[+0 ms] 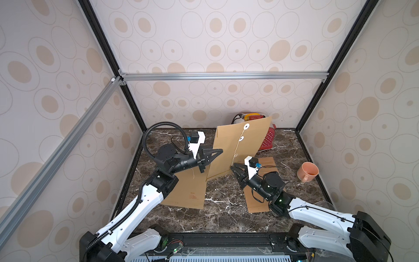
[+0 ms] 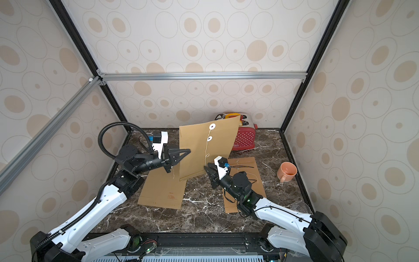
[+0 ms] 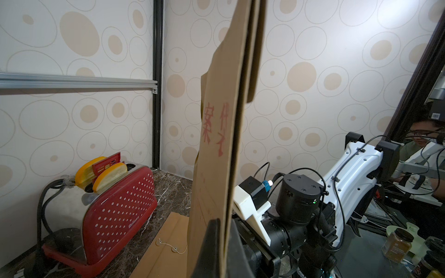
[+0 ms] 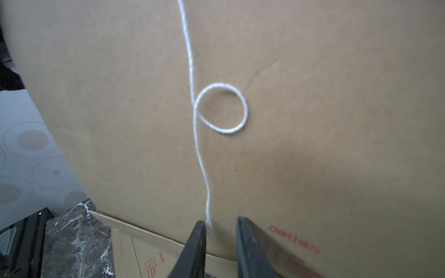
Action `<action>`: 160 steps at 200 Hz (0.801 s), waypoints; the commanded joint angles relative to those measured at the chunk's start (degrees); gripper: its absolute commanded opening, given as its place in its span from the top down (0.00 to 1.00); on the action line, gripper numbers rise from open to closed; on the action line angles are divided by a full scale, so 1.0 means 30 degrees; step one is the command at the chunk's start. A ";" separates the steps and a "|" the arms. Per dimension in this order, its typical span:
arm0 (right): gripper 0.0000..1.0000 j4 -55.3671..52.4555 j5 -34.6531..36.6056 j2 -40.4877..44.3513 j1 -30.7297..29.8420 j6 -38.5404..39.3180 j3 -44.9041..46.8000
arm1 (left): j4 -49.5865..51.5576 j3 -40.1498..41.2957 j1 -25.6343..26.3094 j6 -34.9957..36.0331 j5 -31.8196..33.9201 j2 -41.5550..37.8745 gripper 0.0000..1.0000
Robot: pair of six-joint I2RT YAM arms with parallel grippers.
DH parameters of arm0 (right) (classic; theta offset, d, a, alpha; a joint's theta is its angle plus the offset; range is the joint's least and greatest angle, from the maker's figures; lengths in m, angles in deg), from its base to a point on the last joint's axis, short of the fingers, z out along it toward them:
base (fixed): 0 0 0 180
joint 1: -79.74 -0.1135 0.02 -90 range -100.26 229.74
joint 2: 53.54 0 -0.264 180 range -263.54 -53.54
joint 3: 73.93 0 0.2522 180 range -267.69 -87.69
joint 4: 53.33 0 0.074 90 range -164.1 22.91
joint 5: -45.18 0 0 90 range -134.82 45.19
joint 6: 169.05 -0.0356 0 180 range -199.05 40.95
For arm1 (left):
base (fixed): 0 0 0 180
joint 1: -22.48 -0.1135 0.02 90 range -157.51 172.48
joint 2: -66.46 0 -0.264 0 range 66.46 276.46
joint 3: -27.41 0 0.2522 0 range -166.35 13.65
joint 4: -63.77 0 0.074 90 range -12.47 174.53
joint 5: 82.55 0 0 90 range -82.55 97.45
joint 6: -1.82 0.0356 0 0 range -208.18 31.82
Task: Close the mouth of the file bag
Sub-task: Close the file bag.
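The upright file bag (image 1: pixel 240 147) is covering most of the red toaster (image 1: pixel 269 139) in a top view. Its upper end is running off the left wrist view. The string (image 4: pixel 195 134) is leaving the right wrist view at the frame edge, and its frayed tip is blurring beside one finger of the right claw (image 4: pixel 220 225). Red print on a flat envelope (image 1: pixel 188 190) is showing too small to read.

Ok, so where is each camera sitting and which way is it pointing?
Top views: stereo head high over the table's front edge, looking down toward the back wall; both arms show, left gripper clamped on the upright file bag.
Left wrist: behind its own fingers, looking along the bag's edge at the toaster and right arm.
Right wrist: facing the bag's side with the string, whose end hangs between the right gripper's open jaws.
Shared: bag in all views.
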 commanded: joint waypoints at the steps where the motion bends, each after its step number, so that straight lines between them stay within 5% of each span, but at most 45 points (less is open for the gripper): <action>1: 0.74 0.0860 -0.0148 -0.0210 -0.0147 -0.0653 -0.0500 | -0.0960 -0.0062 0.0225 -0.0089 -0.0329 -0.0310 1.00; 79: 0.72 0.1144 -0.0321 -0.0247 -0.0131 -0.0847 -0.0689 | -0.0689 -0.0179 0.0246 -0.0028 -0.0443 -0.0125 1.00; 160: 1.00 -0.0460 0.0831 0.0637 -0.0132 -0.0628 0.0102 | -0.0123 -0.0157 0.0269 0.0437 0.0207 -0.0198 1.00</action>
